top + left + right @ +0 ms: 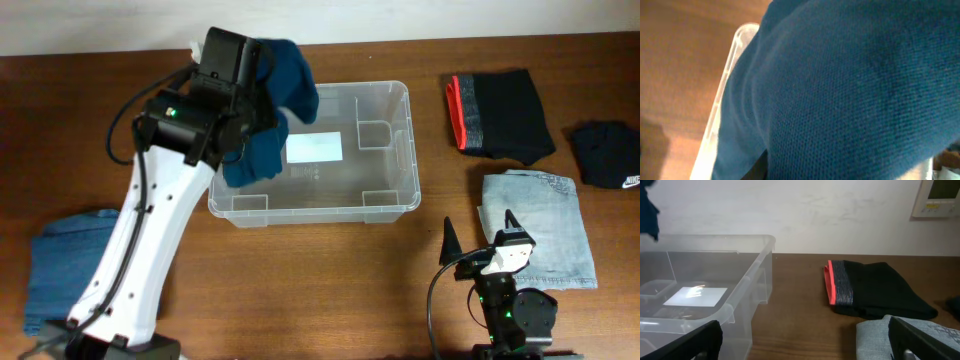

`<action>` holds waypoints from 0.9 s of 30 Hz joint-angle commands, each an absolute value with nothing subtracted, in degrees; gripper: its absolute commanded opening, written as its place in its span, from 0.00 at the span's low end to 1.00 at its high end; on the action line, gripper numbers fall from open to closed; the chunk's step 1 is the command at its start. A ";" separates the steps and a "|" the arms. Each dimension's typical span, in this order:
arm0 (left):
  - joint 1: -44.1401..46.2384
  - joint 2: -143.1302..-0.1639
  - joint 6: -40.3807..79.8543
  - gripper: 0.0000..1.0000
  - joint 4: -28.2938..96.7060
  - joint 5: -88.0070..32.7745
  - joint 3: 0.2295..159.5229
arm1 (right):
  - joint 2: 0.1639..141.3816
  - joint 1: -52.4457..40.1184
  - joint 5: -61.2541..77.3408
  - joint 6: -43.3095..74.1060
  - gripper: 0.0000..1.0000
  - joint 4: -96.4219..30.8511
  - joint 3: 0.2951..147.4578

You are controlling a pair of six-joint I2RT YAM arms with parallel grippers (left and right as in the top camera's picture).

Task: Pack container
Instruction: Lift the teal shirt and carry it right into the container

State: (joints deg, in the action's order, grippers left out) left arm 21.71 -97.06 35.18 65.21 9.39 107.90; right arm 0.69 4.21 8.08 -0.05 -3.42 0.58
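Brown wooden desk fills my overhead feed, with the container sitting in the upper middle. My left gripper is clenched on a blue garment that hangs over the container's left end. Its own wrist camera gives me only knit cloth and a strip of clear rim, fingers hidden. The right wrist and overhead views show the white wall. The right gripper sits spread apart at lower right, at the edge of folded pale jeans.

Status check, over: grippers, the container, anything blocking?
Left gripper shut on blue garment, hanging over left end of container. Right gripper open, low beside pale denim. Inside unobstructed, only its label.
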 commanded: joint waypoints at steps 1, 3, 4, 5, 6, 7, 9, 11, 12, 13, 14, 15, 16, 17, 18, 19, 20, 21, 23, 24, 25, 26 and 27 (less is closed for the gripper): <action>21.91 -101.03 38.39 0.01 64.77 6.26 108.66 | 0.19 4.58 8.43 -0.19 0.98 -3.70 0.32; 22.37 -102.54 38.85 0.01 64.38 5.13 108.66 | 0.19 4.58 8.43 -0.19 0.99 -3.70 0.32; 22.76 -103.33 39.75 0.01 64.34 5.15 108.66 | 0.19 4.58 8.40 -0.19 0.99 -3.70 0.32; 23.20 -103.90 40.25 0.01 64.18 5.17 108.66 | 0.19 4.58 8.43 -0.19 0.99 -3.70 0.32; 23.81 -104.60 40.73 0.01 64.03 5.21 108.66 | 0.19 4.58 8.43 -0.19 0.99 -3.70 0.32; 24.34 -105.25 41.10 0.01 63.90 5.19 108.66 | 0.19 4.58 8.43 -0.19 0.99 -3.70 0.32; 25.74 -106.67 42.59 0.01 63.48 5.34 108.66 | 0.19 4.58 8.43 -0.19 0.99 -3.70 0.32; 27.11 -107.96 43.55 0.01 62.54 5.32 108.66 | 0.19 4.58 8.43 -0.19 0.99 -3.70 0.32; 27.77 -108.49 43.81 0.01 61.98 5.34 108.66 | 0.19 4.58 8.40 -0.19 0.99 -3.70 0.32; 28.51 -109.03 44.51 0.01 61.34 5.32 108.66 | 0.19 4.58 8.40 -0.19 0.98 -3.70 0.32; 29.26 -109.67 45.41 0.01 60.80 5.32 108.66 | 0.19 4.58 8.43 -0.19 0.99 -3.70 0.32; 29.85 -109.95 46.00 0.01 60.34 5.30 108.66 | 0.19 4.58 8.43 -0.19 0.98 -3.70 0.32; 30.52 -110.43 46.81 0.01 59.92 5.34 108.66 | 0.19 4.58 8.40 -0.19 0.99 -3.70 0.32; 31.18 -110.63 47.13 0.01 59.35 5.34 108.66 | 0.19 4.58 8.40 -0.19 0.99 -3.70 0.32; 31.70 -110.96 47.11 0.01 58.89 5.50 108.66 | 0.19 4.58 8.40 -0.19 0.99 -3.70 0.32; 32.32 -111.28 47.11 0.01 58.50 6.07 108.66 | 0.19 4.58 8.43 -0.19 0.99 -3.70 0.32; 32.80 -111.59 47.11 0.01 58.33 6.76 108.66 | 0.19 4.58 8.43 -0.19 0.99 -3.70 0.32; 33.28 -111.92 47.11 0.03 58.35 7.73 108.66 | 0.19 4.58 8.43 -0.19 0.99 -3.70 0.32; 33.69 -112.68 47.09 0.04 58.41 8.84 108.66 | 0.19 4.58 8.43 -0.19 0.99 -3.70 0.32; 33.74 -113.27 47.09 0.04 58.41 8.88 108.66 | 0.19 4.58 8.43 -0.19 0.99 -3.70 0.32; 33.76 -113.56 47.09 0.04 58.33 8.91 108.66 | 0.19 4.58 8.43 -0.19 0.99 -3.70 0.32; 33.76 -113.95 47.09 0.04 58.15 9.21 108.66 | 0.19 4.58 8.43 -0.19 0.99 -3.70 0.32; 33.61 -114.21 47.07 0.04 58.00 9.96 108.66 | 0.19 4.58 8.43 -0.19 0.99 -3.70 0.32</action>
